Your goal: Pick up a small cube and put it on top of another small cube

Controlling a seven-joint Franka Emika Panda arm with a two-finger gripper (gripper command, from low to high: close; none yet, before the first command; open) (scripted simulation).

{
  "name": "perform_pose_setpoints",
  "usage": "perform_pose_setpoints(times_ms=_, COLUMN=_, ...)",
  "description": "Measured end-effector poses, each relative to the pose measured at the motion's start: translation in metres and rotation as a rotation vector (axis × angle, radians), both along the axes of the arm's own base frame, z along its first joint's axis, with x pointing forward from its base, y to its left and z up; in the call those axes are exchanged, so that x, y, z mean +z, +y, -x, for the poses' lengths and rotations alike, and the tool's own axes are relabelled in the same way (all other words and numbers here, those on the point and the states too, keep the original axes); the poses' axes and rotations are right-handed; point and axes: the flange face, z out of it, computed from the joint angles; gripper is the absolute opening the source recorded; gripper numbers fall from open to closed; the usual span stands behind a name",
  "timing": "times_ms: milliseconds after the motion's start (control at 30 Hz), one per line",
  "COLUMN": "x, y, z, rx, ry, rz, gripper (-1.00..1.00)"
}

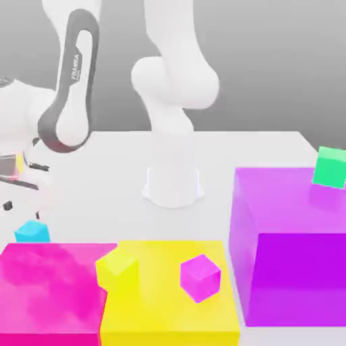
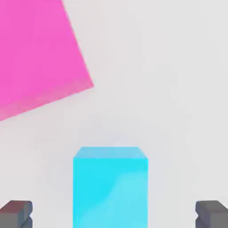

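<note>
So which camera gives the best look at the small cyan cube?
The hand view: the small cyan cube sits large and unobstructed between the open gripper fingertips. The exterior view shows it small, behind the big pink block.

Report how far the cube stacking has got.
Done: the open claw is lined up over the cyan cube, its fingertips on either side. In hand: nothing is gripped; the cube sits on the table beside the pink block. Left: closing, lifting, and placing it on another small cube.
</note>
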Motion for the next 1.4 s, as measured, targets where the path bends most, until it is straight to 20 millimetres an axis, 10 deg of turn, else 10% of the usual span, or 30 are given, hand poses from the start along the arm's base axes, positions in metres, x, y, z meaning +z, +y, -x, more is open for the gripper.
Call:
perform_pose_setpoints(times_ms=300, x=-0.051, y=0.0, z=0.0, rx=-0.002, ry=-0.004, rz=-0.002, gripper=0.0)
perform_pose_setpoints(times_ms=333, x=-0.059, y=0.001, z=0.001, rx=-0.001, ry=0.0, rz=-0.004, gripper=-1.0)
perform_pose_setpoints(times_ms=567, x=-0.06, y=0.001, z=0.002, rx=-0.001, ry=0.001, rz=-0.005, gripper=-1.0)
perform_pose_setpoints(times_ms=967, x=0.003, y=0.003, z=0.0, rx=-0.014, ry=0.006, rz=-0.006, gripper=-1.0)
perform_pose_setpoints(times_ms=1400, x=0.031, y=0.051, z=-0.076, rx=-0.496, ry=0.078, rz=0.038, gripper=-1.0)
